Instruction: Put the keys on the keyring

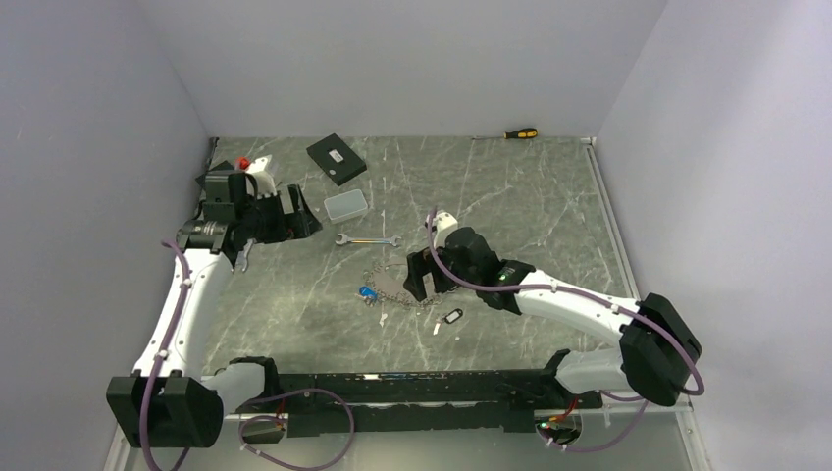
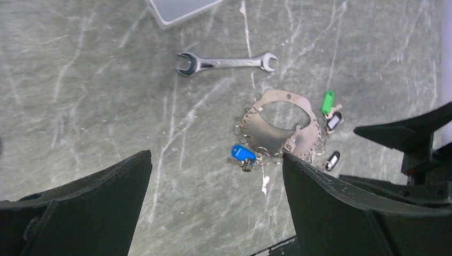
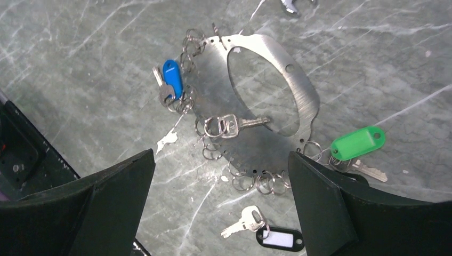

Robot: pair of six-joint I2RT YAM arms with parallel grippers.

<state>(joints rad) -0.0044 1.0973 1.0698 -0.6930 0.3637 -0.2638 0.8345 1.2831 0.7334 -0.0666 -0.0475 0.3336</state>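
— Where is the keyring [image 3: 298, 90]?
— Flat on the table [image 3: 80, 53] under the right gripper [image 3: 221, 157], whose jaws gape empty. The left gripper [image 2: 217, 157] gapes too.
— And the loose key [image 3: 241, 222]?
— Light and slippery. It is likely best pinched by its black tag [image 3: 280, 238].

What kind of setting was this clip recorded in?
Probably a lab robot test cell, not a home: plain pale walls box in a marble-patterned tabletop, with small props laid out on it, like the wrench and the keyring.
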